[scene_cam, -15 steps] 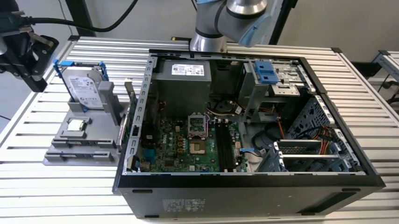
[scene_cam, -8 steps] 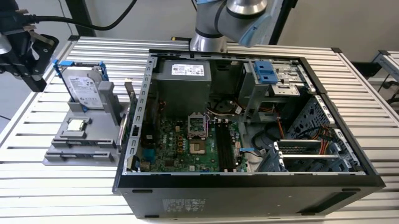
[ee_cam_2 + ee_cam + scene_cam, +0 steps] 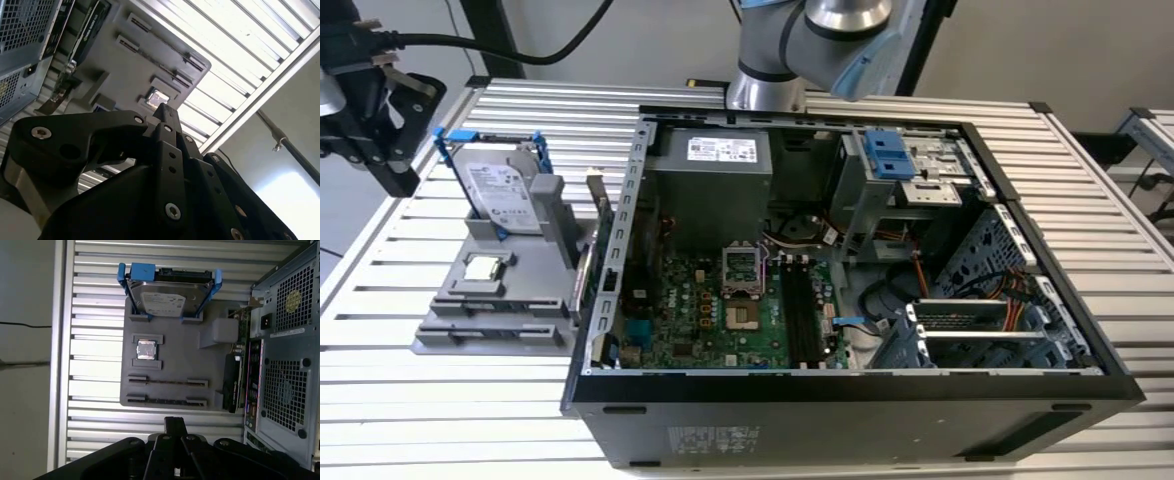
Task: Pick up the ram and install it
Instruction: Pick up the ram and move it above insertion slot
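i see the gripper (image 3: 398, 172) at the upper left of the exterior frame, just left of the hard drive (image 3: 500, 195) in its blue frame and apart from the gray holder (image 3: 454, 340) on the slatted metal surface (image 3: 440, 420). in both wrist views its fingers (image 3: 175, 422) look pressed together, with nothing between them. in the first wrist view the ram (image 3: 167, 401) sits edge-up in a long slot of the holder, on the far side of the cpu chip (image 3: 146, 349) from the hard drive. the open computer case (image 3: 854, 385) fills the middle and right of the exterior frame, its green motherboard (image 3: 707, 310) showing inside.
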You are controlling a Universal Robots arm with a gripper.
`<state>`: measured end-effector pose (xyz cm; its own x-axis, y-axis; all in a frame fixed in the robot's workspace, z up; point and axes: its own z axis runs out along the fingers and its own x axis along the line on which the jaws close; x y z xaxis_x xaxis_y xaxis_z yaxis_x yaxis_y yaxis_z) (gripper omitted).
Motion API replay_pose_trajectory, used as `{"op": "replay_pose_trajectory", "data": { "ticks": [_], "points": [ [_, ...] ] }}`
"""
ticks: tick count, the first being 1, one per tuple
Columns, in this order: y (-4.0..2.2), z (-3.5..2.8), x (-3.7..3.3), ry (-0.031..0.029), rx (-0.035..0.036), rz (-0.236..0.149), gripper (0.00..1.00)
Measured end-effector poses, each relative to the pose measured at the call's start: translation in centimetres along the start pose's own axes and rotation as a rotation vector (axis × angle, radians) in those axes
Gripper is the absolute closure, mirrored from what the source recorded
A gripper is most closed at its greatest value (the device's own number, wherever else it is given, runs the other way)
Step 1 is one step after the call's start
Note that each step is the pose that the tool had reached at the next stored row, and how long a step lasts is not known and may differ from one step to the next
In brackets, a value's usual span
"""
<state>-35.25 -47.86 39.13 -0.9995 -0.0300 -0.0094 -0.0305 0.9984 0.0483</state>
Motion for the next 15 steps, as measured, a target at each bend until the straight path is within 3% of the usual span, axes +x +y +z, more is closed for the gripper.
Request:
{"op": "replay_pose_trajectory", "data": {
  "ticks": [15],
  "points": [
    [0.06,0.00,0.00,0.0001,0.0000,-0.002,1.00]
  ]
}}
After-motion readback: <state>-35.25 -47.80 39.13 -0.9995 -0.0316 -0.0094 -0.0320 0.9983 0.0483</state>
